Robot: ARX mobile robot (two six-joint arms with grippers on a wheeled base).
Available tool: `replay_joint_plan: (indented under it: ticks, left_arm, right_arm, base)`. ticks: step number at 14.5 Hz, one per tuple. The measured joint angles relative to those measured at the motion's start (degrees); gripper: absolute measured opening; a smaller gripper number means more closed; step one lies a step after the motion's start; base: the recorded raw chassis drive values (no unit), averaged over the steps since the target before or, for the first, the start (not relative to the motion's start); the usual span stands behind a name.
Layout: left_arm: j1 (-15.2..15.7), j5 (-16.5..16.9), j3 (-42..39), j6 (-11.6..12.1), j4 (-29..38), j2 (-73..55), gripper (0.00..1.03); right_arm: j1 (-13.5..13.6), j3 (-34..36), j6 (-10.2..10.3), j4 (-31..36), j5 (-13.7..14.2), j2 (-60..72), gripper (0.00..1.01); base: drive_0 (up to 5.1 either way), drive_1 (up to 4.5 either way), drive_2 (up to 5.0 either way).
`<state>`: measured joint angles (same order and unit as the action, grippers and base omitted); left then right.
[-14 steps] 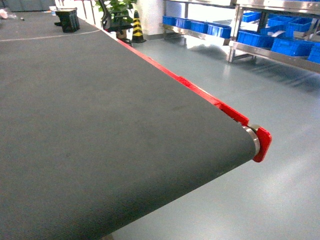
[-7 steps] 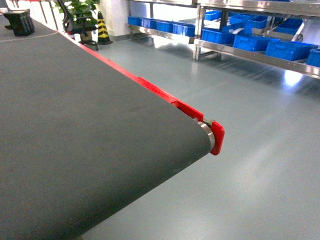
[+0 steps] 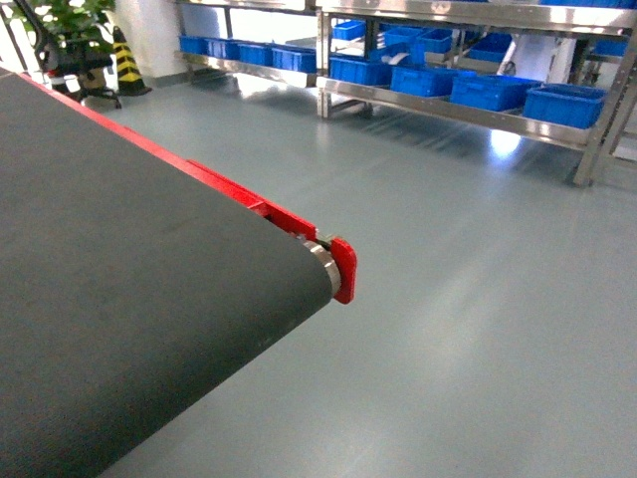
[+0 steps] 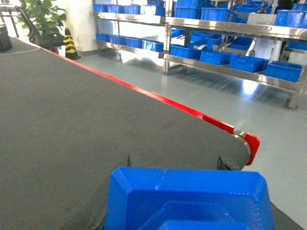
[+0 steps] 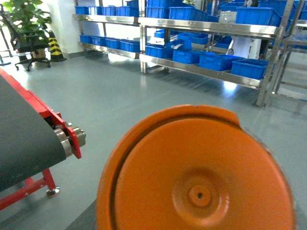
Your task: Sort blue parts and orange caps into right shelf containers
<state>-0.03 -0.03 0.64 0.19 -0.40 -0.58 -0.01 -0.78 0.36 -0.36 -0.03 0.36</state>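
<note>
A blue part (image 4: 189,199) fills the bottom of the left wrist view, and my left gripper (image 4: 176,163) is shut on it over the dark belt; two dark fingertips (image 4: 225,163) poke out past its far edge. An orange cap (image 5: 196,177), round with a small centre hole, fills the right wrist view over the floor. My right gripper holds it, its fingers hidden behind the cap. The right shelf containers (image 3: 562,105) are blue crates in rows on steel shelves, also seen as crates (image 4: 283,72) and crates (image 5: 249,68). Neither gripper shows in the head view.
The dark conveyor belt (image 3: 119,299) ends at a roller with a red end plate (image 3: 343,271). Grey floor (image 3: 478,299) lies between the belt and the steel shelving (image 3: 448,112). A striped cone (image 3: 126,65) and a plant (image 3: 65,20) stand at the far left.
The head view has swung right: the belt's end slid left in the frame and the shelves with blue crates came further into view.
</note>
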Motion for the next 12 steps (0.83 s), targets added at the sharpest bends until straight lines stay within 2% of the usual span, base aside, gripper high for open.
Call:
replay_joint_plan:
  ticks: [12]
  left_arm:
    - [0.0,0.0,0.0,0.0,0.0,0.0,0.42]
  right_arm:
    - [0.0,0.0,0.0,0.0,0.0,0.0,0.46]
  base:
    - [-1.6,-1.56,-1.6]
